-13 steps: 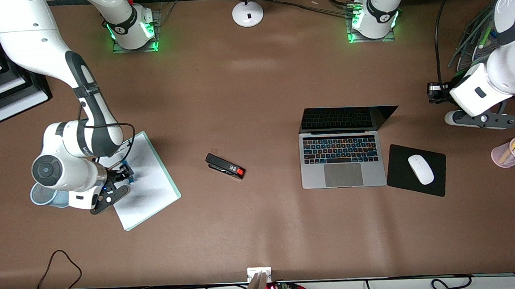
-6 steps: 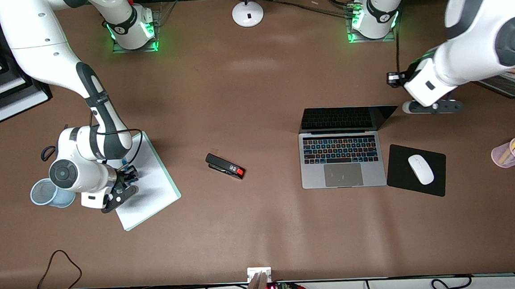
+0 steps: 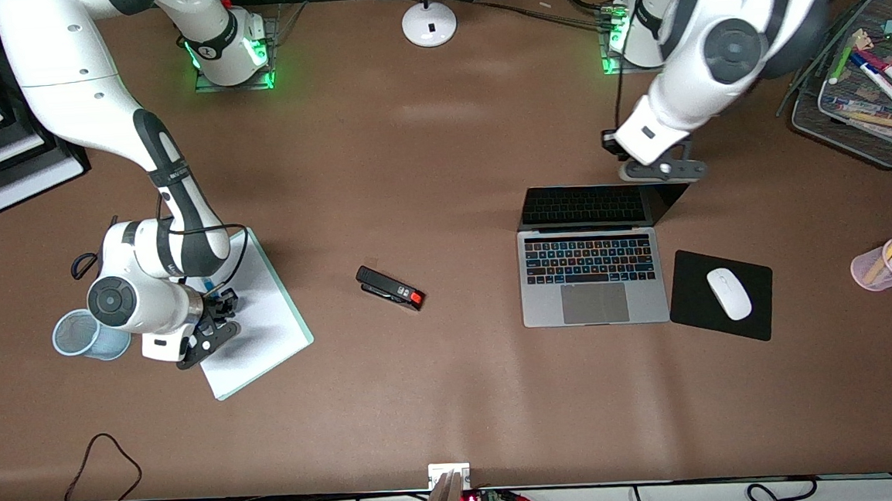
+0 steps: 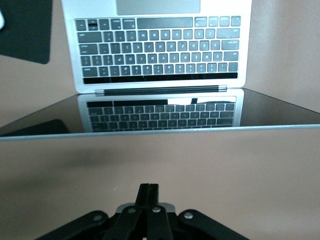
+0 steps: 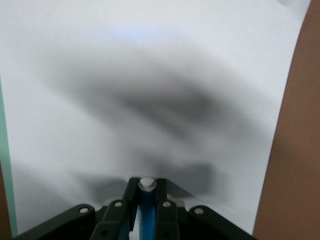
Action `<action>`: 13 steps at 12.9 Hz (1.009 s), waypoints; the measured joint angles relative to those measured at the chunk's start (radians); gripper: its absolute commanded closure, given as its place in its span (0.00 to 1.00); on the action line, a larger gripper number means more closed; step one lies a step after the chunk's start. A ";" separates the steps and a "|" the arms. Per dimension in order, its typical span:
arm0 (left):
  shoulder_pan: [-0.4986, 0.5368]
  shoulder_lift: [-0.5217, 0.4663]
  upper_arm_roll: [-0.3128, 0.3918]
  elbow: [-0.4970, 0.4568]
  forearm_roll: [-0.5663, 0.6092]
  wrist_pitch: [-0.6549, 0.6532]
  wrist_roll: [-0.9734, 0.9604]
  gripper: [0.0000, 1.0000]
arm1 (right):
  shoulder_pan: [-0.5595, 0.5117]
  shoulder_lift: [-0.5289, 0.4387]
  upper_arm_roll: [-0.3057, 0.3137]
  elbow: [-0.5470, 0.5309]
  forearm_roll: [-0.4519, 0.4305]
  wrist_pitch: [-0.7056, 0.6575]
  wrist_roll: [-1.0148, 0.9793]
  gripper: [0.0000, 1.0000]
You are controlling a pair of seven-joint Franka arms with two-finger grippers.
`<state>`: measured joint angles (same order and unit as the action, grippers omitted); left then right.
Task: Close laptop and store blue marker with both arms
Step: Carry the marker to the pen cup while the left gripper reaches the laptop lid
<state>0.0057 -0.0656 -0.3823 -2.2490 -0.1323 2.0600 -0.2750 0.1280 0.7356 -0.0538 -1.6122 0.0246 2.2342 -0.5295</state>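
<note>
The blue marker (image 5: pixel 145 210) is clamped between the fingers of the right pincer (image 3: pixel 214 320), which hangs just above a sheet of white paper on a pale-green clipboard (image 3: pixel 252 316) at the right arm's end of the bench (image 3: pixel 440 406). In the right wrist view the marker's long axis runs along the fingers, its pale whitish end (image 5: pixel 146 183) pointing out past the fingertips toward the paper, and its shadow falls on the sheet. Just beside the clipboard, closer to that end of the bench, stands a light-blue mesh cup (image 3: pixel 78 335).

The laptop (image 3: pixel 591 272) sits open toward the left arm's end of the bench, trackpad nearest the front camera, hinge line running along the bench's length and the dark screen (image 3: pixel 590 204) raised on the side of the arm bases. The left pincer (image 3: pixel 662 169) hovers over the top edge of the screen near its middle; in the left wrist view its fingers (image 4: pixel 148 192) are pressed together with nothing between them, aimed at the lid's upper rim.

A black-and-red stapler (image 3: pixel 390 288) lies between the clipboard and the laptop. Beside the laptop a white mouse (image 3: pixel 729 293) rests on a black mouse pad (image 3: pixel 698 312), and near the bench's end stand a pink pen cup (image 3: pixel 888 264) and a wire tray of markers (image 3: pixel 862 93).
</note>
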 measured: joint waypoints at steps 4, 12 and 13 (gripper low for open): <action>0.005 0.056 0.001 -0.090 0.000 0.229 0.002 1.00 | -0.005 -0.034 -0.004 0.064 0.000 -0.047 0.000 1.00; 0.007 0.106 0.001 -0.097 0.129 0.496 0.009 1.00 | -0.156 -0.092 -0.015 0.264 0.226 -0.319 -0.441 1.00; 0.008 0.124 0.001 -0.097 0.136 0.532 0.010 1.00 | -0.178 -0.102 -0.015 0.289 0.256 -0.368 -0.507 1.00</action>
<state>0.0136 0.0585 -0.3809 -2.3464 0.0038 2.5924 -0.2652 -0.0502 0.6333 -0.0691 -1.3233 0.2808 1.8660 -1.0367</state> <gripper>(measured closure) 0.991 0.824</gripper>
